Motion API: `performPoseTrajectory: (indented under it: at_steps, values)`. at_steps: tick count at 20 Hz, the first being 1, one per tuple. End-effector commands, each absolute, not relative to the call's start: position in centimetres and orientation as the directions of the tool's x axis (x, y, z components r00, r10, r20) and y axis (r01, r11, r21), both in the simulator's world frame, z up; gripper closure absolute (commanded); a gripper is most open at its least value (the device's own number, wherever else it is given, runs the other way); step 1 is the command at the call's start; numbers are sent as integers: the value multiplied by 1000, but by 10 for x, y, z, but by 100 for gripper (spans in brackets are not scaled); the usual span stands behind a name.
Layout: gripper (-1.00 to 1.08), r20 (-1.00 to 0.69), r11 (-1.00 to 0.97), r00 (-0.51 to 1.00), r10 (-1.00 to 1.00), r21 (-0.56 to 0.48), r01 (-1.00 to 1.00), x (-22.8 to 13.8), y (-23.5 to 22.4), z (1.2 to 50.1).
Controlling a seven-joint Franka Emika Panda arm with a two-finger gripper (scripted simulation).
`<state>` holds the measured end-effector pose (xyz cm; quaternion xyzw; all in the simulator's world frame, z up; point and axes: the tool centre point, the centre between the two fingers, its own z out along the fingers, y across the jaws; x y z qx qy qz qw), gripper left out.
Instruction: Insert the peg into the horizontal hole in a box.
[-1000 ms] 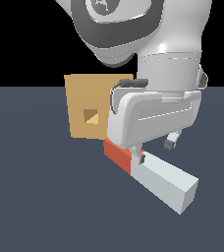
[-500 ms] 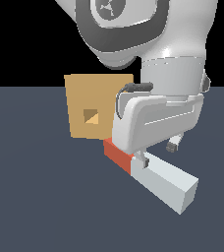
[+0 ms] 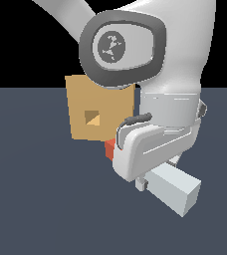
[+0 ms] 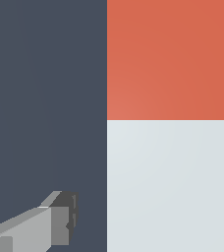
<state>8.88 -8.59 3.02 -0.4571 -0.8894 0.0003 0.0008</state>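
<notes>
**Peg on floor beneath gripper, not yet grasped**

The peg [image 3: 172, 189] lies flat on the dark grey floor [image 3: 36, 199]. In the exterior view its pale grey-white part points toward the camera and the exterior view's right; only a small patch of the red end shows, just behind the gripper body and close to the box's lower corner. In the wrist view the peg [image 4: 165, 147] lies between the fingers, red section above the pale section, with the colour boundary sharp and straight.

The gripper [image 4: 148, 221] straddles the pale part of the peg. One finger [image 4: 45, 226] stands clearly apart from the peg, with floor visible in the gap; the other is only a sliver at the frame edge, just beside the peg. The jaws are spread and nothing is clamped. In the exterior view the gripper [image 3: 143, 184] sits low over the peg.

The box [image 3: 98, 112] stands upright on the floor behind the arm, its right part hidden by the robot's arm [image 3: 155, 60]. The hole [image 3: 91, 117] faces the camera, unoccupied. The peg's red end is near the box but outside the hole.
</notes>
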Motion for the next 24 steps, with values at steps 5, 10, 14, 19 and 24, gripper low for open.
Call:
performPoseTrajectory:
  at_steps: [5, 10, 14, 19, 24]
  values:
    - [-92, 0, 582, -582, 813, 0, 813, 91, -86, 23]
    - [108, 0, 582, -582, 813, 0, 813, 91, -86, 23]
    - [108, 0, 582, -582, 813, 0, 813, 91, -86, 23]
    - [108, 1, 579, -579, 815, -1, 815, 89, -86, 23]
    - [108, 1, 560, -560, 828, -1, 828, 83, -87, 25]
